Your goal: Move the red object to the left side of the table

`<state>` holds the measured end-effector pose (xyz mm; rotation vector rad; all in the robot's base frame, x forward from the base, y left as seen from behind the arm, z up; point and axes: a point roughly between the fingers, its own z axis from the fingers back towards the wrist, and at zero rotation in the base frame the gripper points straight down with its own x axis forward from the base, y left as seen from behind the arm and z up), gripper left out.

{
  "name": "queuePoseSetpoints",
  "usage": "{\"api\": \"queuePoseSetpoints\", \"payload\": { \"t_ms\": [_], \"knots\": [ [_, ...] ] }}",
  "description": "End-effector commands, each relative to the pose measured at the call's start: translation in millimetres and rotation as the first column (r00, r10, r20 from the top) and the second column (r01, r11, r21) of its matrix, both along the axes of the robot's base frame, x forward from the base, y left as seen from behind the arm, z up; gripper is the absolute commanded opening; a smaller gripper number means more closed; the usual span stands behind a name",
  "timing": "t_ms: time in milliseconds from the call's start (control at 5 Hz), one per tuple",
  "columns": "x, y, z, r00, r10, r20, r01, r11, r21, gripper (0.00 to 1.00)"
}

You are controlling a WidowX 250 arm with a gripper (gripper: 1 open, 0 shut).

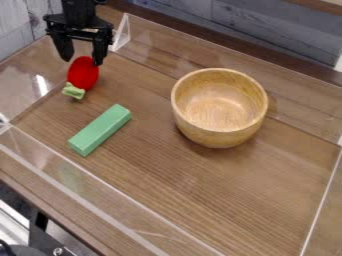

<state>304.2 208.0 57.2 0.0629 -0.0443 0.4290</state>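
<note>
End effector [84,49] above brown wood-grain tabletop [140,170], clear low walls [24,42]

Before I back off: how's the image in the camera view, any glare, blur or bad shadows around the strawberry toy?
Camera view: lighting looks soft and fairly even; the strawberry toy reads clearly in red, though its fine detail is coarse at this resolution; the gripper is dark, so its parts blend together; the wooden bowl is shaded along part of its inside.
</note>
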Motion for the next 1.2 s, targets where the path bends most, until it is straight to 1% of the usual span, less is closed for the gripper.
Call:
{"api": "queuePoseSetpoints", "payload": {
  "t_ms": [0, 200, 400, 600, 800, 1000],
  "knots": [
    [13.1, 6.2, 17.2, 0.997, 0.057, 0.056, -0.059, 0.998, 0.037, 1.0],
    [16.6, -7.2, 19.2, 0.997, 0.056, 0.054, -0.058, 0.998, 0.036, 1.0],
    [20.5, -20.7, 22.8, 0.997, 0.055, 0.054, -0.057, 0.998, 0.034, 0.0],
    [27.8, -15.2, 23.6, 0.997, 0.048, 0.066, -0.049, 0.998, 0.025, 1.0],
    [32.9, -11.3, 27.3, 0.996, 0.028, 0.082, -0.029, 0.999, 0.015, 1.0],
    [34.5, -13.0, 26.9, 0.997, 0.001, 0.076, -0.001, 1.0, 0.006, 1.0]
  ]
}}
